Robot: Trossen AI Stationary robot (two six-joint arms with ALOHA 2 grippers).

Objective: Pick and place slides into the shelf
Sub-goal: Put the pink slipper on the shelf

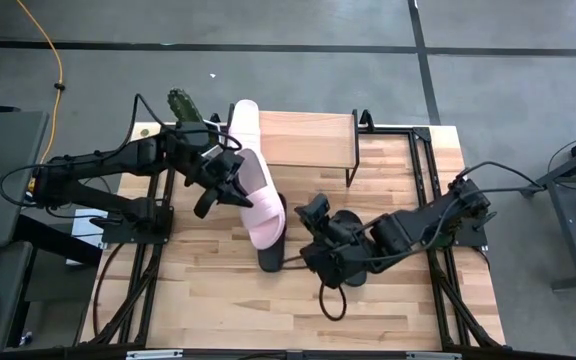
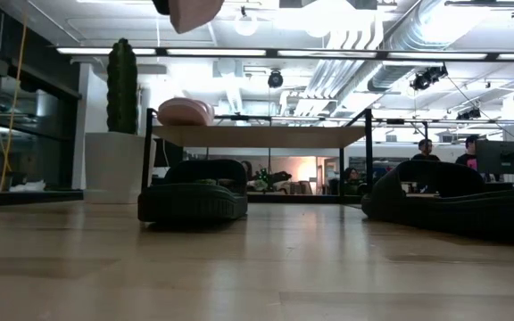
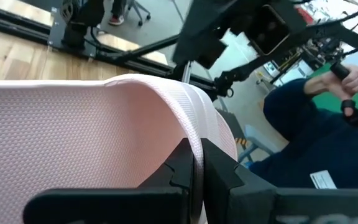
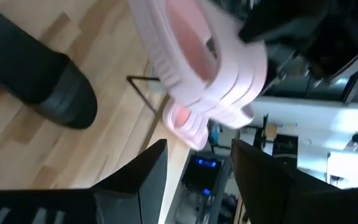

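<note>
With the left gripper (image 1: 230, 180) jaws clamped on the lifted pink slide (image 1: 260, 205), carry it level toward twelve o'clock onto the shelf (image 1: 308, 140) beside the other pink slide (image 1: 243, 122), while the right gripper (image 1: 313, 215) moves, jaws open and empty.

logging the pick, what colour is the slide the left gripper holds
Pale pink slide, pinched by the left gripper; clearest in the high view.

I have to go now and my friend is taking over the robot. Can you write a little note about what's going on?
Left gripper: shut on a pink slide, held up above the table.
Right gripper: open, empty, high over the table's middle.
Other pink slide: already on the shelf.
Two black slides: on the table.
Left to do: shelve the held pink slide, then both black ones.
</note>
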